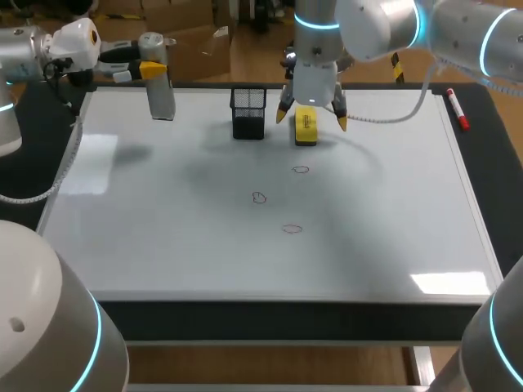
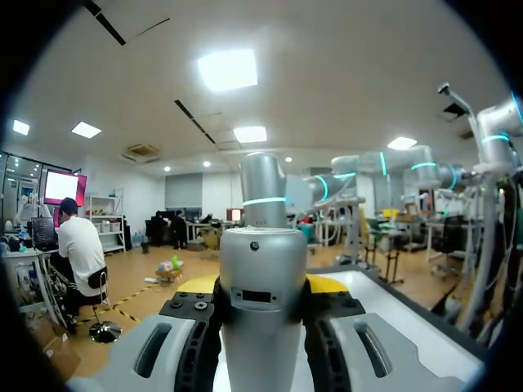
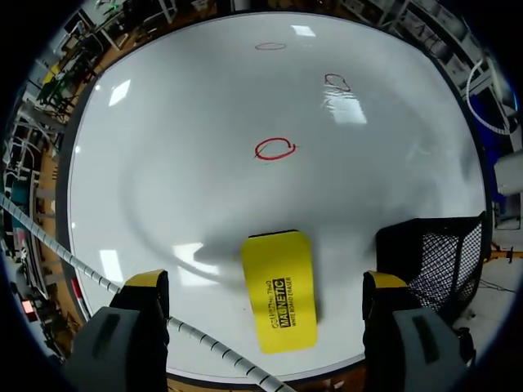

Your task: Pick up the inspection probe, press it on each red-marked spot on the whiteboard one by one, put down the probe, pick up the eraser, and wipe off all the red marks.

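The left gripper (image 1: 149, 70) is closed on the grey cylindrical inspection probe (image 1: 161, 94); in the left wrist view both yellow-tipped fingers bear on the probe body from opposite sides. The probe is at the far left corner of the white rectangular whiteboard (image 1: 163, 229). Its long axis is upright, lower end toward the board. Whether that end touches the surface cannot be determined.

To the right, a black wire-mesh holder (image 1: 248, 114) stands at the far edge. Just beside it lies the yellow rectangular block eraser (image 1: 306, 128), flat on the board.

The right gripper (image 1: 311, 119) hangs directly above the eraser, fully spread and holding nothing, one finger off each long side.

Eraser orientation: the long axis runs from the far edge toward the near edge, slightly skewed. It lies across the line joining the two fingers, so closing would grip the narrow width.

Three red circle marks (image 1: 301, 170) (image 1: 259, 197) (image 1: 292, 229) are intact, nearer than the eraser, mid-board.

Step in hand, as judged: the eraser pick-up, with the probe not yet released.

Next move requires:
1. Lower the right gripper until the fingers bracket the eraser sides.
2. Close squarely on both long sides.
3. Lift clear of the mesh holder.

A red marker pen (image 1: 458, 110) lies at the far right edge.
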Tool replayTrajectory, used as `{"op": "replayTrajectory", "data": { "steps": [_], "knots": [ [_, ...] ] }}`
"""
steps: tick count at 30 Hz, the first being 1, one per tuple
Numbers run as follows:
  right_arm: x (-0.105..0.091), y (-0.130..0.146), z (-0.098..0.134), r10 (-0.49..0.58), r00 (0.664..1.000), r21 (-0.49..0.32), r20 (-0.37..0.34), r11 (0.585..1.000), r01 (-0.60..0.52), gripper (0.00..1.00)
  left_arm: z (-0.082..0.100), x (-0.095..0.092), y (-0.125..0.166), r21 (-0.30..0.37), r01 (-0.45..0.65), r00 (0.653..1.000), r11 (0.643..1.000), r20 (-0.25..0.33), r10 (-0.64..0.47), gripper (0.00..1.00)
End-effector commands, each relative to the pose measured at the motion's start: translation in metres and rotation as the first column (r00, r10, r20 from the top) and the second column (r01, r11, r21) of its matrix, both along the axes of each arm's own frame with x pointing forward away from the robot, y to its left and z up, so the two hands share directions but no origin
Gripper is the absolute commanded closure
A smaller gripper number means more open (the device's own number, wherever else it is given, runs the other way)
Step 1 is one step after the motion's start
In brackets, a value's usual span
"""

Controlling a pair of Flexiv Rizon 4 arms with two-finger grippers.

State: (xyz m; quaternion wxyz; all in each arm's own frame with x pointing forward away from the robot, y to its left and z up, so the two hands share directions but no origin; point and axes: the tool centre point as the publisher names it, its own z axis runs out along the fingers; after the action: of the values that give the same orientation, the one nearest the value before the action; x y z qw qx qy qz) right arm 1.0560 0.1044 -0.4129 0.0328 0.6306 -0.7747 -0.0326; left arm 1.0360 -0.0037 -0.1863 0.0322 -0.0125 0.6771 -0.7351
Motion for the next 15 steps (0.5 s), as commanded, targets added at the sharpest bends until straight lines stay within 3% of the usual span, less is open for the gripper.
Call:
{"op": "replayTrajectory", "data": {
  "steps": [1,6,7,9,10,11,15],
  "knots": [
    [0.003,-0.0012,-0.0002,0.008,1.0,-0.01,-0.004,1.0,-0.008,0.0,0.001,0.0002,0.0006,0.0,0.002,1.0,1.0,0.0,-0.002,1.0],
    [0.0046,-0.0039,-0.002,0.006,1.0,-0.016,-0.009,1.0,-0.006,0.0,0.001,0.0002,0.0006,0.0,0.002,1.0,1.0,0.0,-0.002,1.0],
    [0.0046,-0.0039,-0.0017,0.01,1.0,-0.016,-0.006,1.0,-0.01,0.04,0.001,0.0002,0.0006,0.0,0.002,1.0,1.0,0.0,-0.002,1.0],
    [0.0046,-0.0036,-0.001,0.013,1.0,-0.015,-0.003,1.0,-0.013,0.56,0.001,0.0002,0.0006,0.0,0.002,1.0,1.0,0.0,-0.002,1.0],
    [0.0047,-0.0036,-0.0008,0.014,1.0,-0.014,-0.002,1.0,-0.014,0.72,0.001,0.0002,0.0006,0.0,0.002,1.0,1.0,0.0,-0.002,1.0],
    [0.0048,-0.0035,-0.0002,0.015,1.0,-0.015,0.0,1.0,-0.015,1.0,0.001,0.0002,0.0006,0.0,0.002,1.0,1.0,0.0,-0.002,1.0],
    [0.0046,-0.0016,0.0036,0.027,1.0,-0.009,0.013,1.0,-0.027,1.0,0.001,0.0002,0.0006,0.0,0.002,1.0,1.0,0.0,-0.002,1.0]
  ]
}}
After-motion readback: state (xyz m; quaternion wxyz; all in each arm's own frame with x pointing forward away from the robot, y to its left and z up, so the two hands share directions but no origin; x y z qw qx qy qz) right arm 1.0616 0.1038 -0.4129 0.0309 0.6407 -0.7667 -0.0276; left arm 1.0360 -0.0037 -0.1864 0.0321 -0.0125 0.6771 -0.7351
